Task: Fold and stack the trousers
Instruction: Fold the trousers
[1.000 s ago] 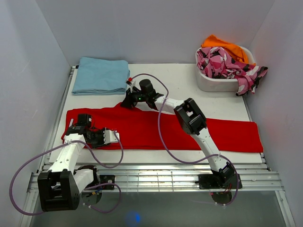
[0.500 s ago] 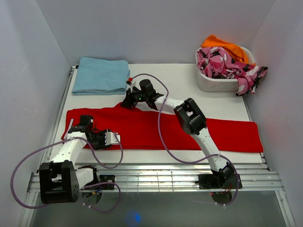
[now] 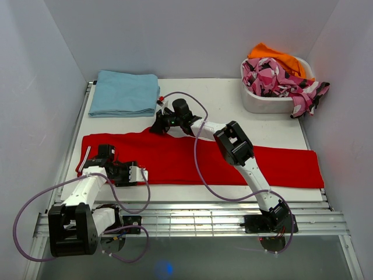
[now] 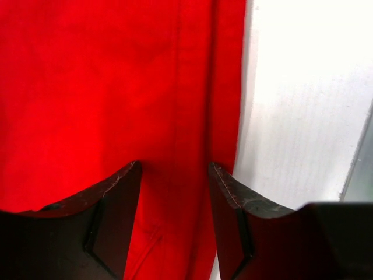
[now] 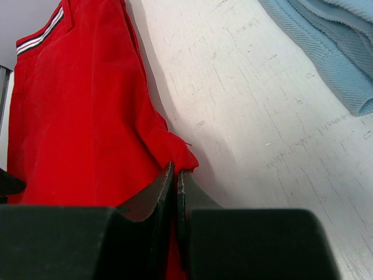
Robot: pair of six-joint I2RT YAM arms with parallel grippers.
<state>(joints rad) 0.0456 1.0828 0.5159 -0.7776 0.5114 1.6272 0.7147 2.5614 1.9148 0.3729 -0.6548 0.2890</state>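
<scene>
The red trousers (image 3: 268, 163) lie flat in a long band across the table, left to right. My left gripper (image 3: 141, 174) sits low over their near edge on the left, open. In the left wrist view its jaws (image 4: 173, 169) straddle the red cloth (image 4: 87, 87) close to the hem, with white table beside it. My right gripper (image 3: 156, 126) is at the far edge of the trousers, shut on a small raised fold of the red fabric (image 5: 76, 116). The right wrist view shows that pinch at the tips (image 5: 175, 169) and a striped waistband (image 5: 41, 32) farther off.
A folded light blue garment (image 3: 124, 93) lies at the back left, just beyond the right gripper. A white basket (image 3: 262, 104) at the back right holds a pink-black-white patterned garment (image 3: 280, 79) and an orange one (image 3: 277, 56). Metal rails (image 3: 204, 213) run along the near edge.
The left gripper's jaws have spread wider over the trousers' near edge and the arm has shifted slightly. The right gripper keeps its pinch in the same place.
</scene>
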